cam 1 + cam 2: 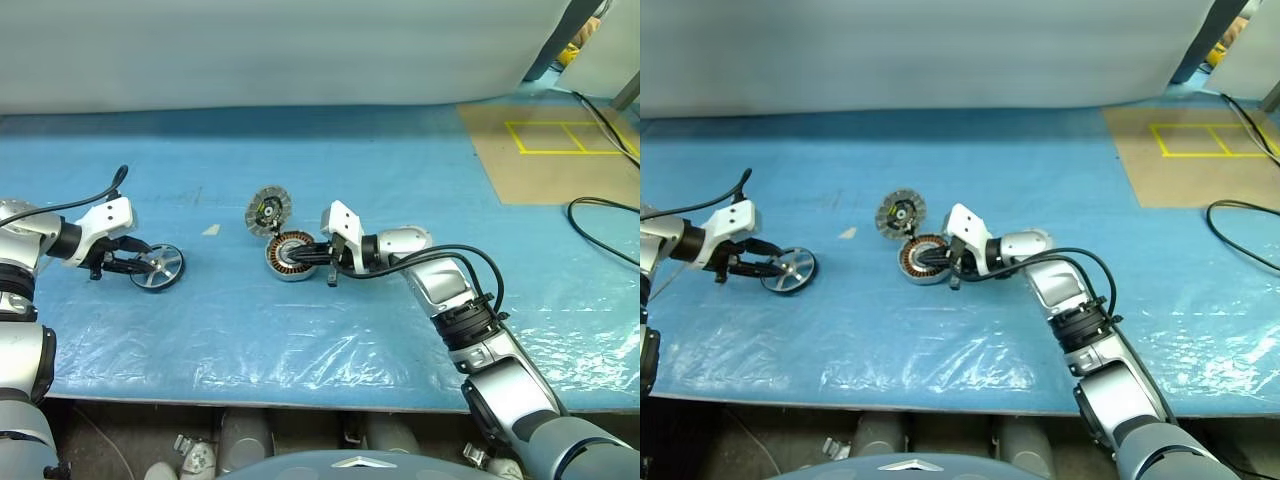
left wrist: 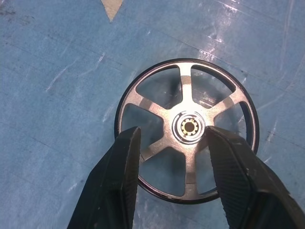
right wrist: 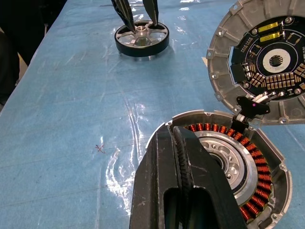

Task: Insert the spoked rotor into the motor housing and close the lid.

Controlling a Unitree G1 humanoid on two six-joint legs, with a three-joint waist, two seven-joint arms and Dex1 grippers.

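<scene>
The spoked rotor [image 2: 186, 129], silver with a dark rim, lies flat on the blue sheet at the left. My left gripper [image 1: 147, 264] is open, its fingers [image 2: 119, 181] straddling the small hub from above. The motor housing [image 3: 238, 167], with copper windings around a silver centre, sits mid-table. The lid [image 1: 267, 211] stands tilted up at the housing's far edge and shows a circuit board on its inner face. My right gripper [image 1: 303, 256] is shut and empty, with its tips near the housing's silver centre.
A blue plastic-covered sheet [image 1: 330, 330] spans the table. A brown board [image 1: 560, 160] with yellow tape lines lies at the far right, and a black cable [image 1: 600, 235] loops beside it. A small beige scrap [image 1: 211, 229] lies between rotor and lid.
</scene>
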